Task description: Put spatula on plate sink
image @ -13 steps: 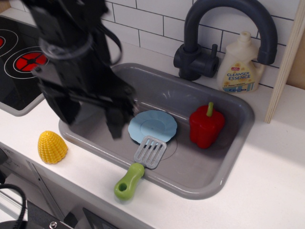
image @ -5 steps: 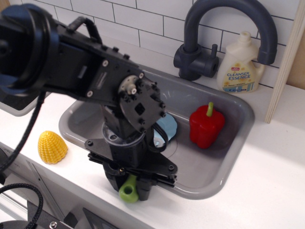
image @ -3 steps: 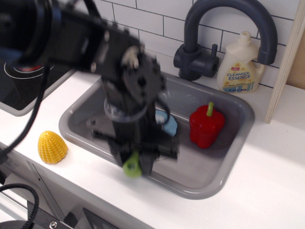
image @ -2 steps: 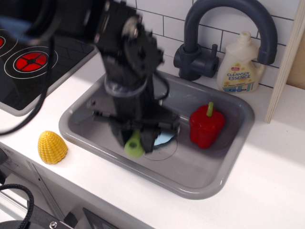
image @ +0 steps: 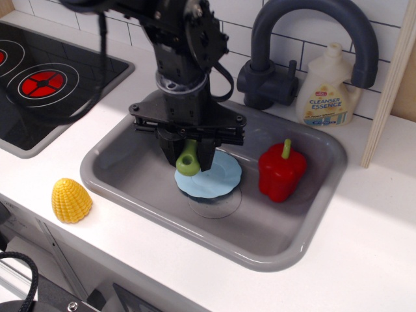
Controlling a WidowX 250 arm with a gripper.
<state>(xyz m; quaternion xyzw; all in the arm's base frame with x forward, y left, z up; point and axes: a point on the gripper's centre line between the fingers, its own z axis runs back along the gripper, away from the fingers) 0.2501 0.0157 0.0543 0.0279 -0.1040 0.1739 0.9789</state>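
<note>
My black gripper hangs over the left part of the light-blue plate, which lies in the grey sink. The gripper is shut on the spatula; only its lime-green handle end with the hole shows between the fingers, raised above the plate. The grey slotted head is hidden behind the gripper body. The dark arched faucet stands at the sink's back.
A red toy pepper stands in the sink right of the plate. A yellow corn piece lies on the counter front left. A cleanser bottle stands at the back right. The black stovetop is at the left.
The gripper came down on the spatula at the sink's front rim, closed on its handle, lifted it and carried it back and up over the plate.
</note>
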